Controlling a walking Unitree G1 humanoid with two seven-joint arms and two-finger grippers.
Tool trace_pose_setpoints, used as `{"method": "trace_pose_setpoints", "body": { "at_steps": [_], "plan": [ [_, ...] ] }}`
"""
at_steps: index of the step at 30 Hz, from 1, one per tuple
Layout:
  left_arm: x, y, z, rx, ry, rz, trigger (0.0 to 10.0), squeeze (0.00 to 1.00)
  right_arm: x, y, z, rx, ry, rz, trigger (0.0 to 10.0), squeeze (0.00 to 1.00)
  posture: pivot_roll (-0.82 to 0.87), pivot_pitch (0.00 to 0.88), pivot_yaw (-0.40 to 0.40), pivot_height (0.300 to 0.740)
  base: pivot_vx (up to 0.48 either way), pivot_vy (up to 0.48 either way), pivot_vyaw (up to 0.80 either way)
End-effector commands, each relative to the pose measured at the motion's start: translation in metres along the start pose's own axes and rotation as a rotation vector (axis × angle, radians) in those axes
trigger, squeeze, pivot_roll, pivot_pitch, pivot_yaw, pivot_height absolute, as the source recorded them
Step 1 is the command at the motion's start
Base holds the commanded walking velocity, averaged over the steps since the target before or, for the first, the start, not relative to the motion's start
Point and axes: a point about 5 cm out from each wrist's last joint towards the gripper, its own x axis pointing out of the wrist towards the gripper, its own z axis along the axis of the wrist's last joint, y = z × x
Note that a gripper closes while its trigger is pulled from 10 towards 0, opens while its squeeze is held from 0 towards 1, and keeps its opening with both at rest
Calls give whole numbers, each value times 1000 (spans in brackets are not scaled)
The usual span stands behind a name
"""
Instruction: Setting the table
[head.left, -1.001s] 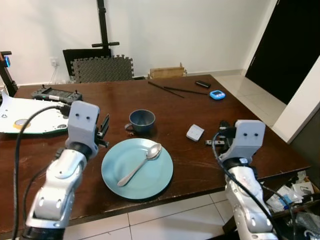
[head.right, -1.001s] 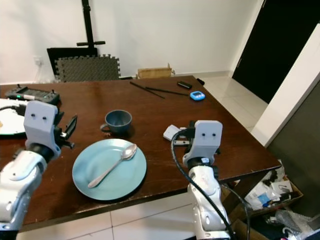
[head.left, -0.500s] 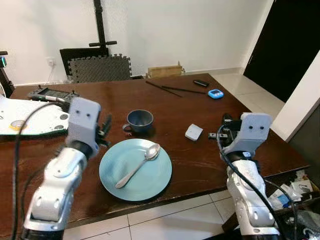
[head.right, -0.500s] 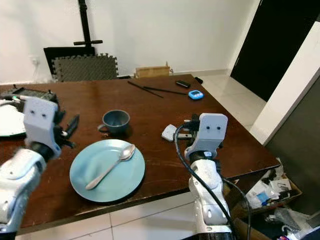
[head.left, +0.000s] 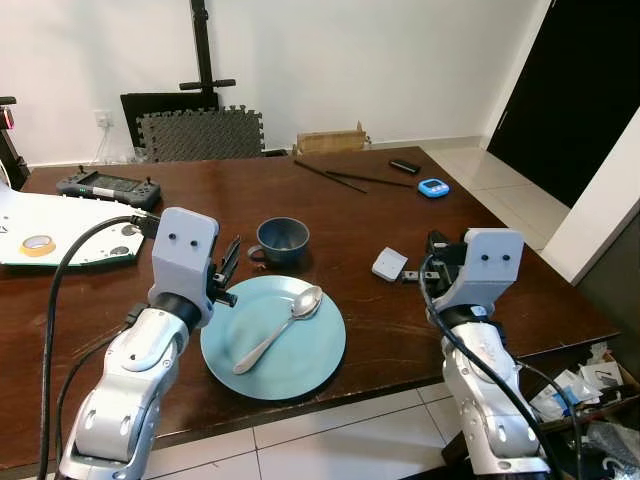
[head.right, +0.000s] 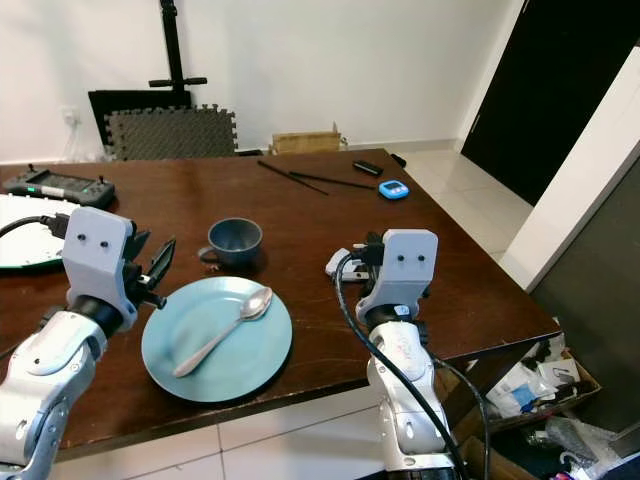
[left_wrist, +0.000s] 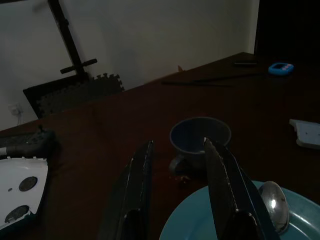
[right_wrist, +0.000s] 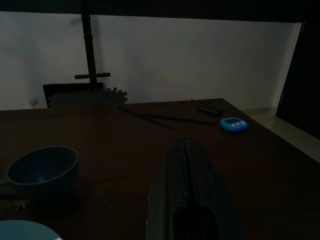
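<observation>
A light blue plate (head.left: 300, 355) lies near the table's front edge with a silver spoon (head.left: 280, 327) resting across it. Just behind the plate stands a dark blue cup (head.left: 281, 239). A pair of dark chopsticks (head.left: 345, 178) lies at the far side of the table. My left gripper (head.left: 228, 265) hovers at the plate's left rim, open and holding nothing; in the left wrist view its fingers (left_wrist: 142, 170) frame the cup (left_wrist: 200, 136). My right gripper (head.left: 430, 262) is shut and empty, to the right of the plate, pointing across the table (right_wrist: 100, 130).
A small white device (head.left: 390, 264) lies just left of the right gripper. A blue timer (head.left: 434, 187) and a black remote (head.left: 405, 167) sit at the far right. A controller (head.left: 108, 186) and a white board (head.left: 60, 245) occupy the left side.
The view swayed slightly. My left gripper has edged closer to the plate's left rim. My right gripper has drawn a little nearer the white device.
</observation>
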Motion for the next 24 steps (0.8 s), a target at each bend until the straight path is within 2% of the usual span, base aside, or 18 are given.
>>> {"method": "trace_pose_setpoints", "body": {
  "at_steps": [1,24],
  "plan": [
    [-2,-2,-1,7,10,-2,10000,0,-1,-3,1,2,3,-3,10000,0,91,99,-20,740,0,0,0],
    [-3,-2,-2,10,17,6,10000,0,-1,-1,-1,6,14,1,10000,0,101,101,-23,740,0,0,0]
  ]
}}
